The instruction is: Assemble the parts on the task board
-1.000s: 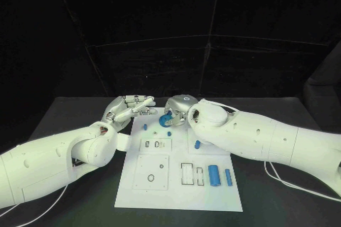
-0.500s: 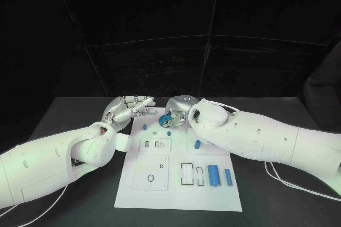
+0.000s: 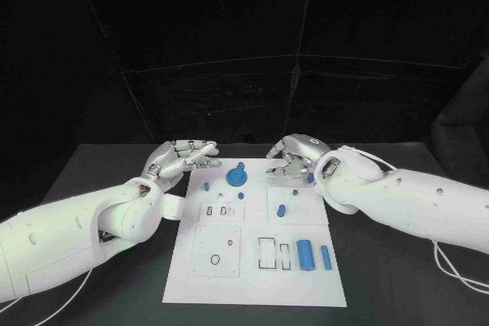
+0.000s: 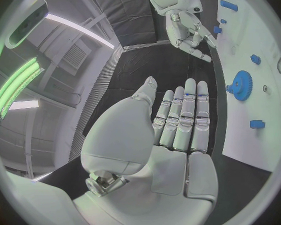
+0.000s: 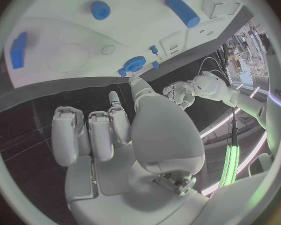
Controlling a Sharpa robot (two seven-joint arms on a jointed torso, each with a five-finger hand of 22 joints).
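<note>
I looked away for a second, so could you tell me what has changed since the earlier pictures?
The right hand has let go of the blue gear, which now sits on the task board, and has drawn back towards the robot's right. The left hand and the other parts stayed put.

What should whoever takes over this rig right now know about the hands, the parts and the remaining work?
Left hand: holds nothing, fingers straight and together, at the task board's far left corner.
Right hand: holds nothing, fingers curled, over the board's far right edge.
Blue gear: on the board at its far end, free of both hands.
Blue cylinder and a slimmer blue bar: lying near the right edge.
Small blue pieces: scattered mid-board.
Done: gear placed. Left: the loose pieces; the rectangular slots look unfilled.
</note>
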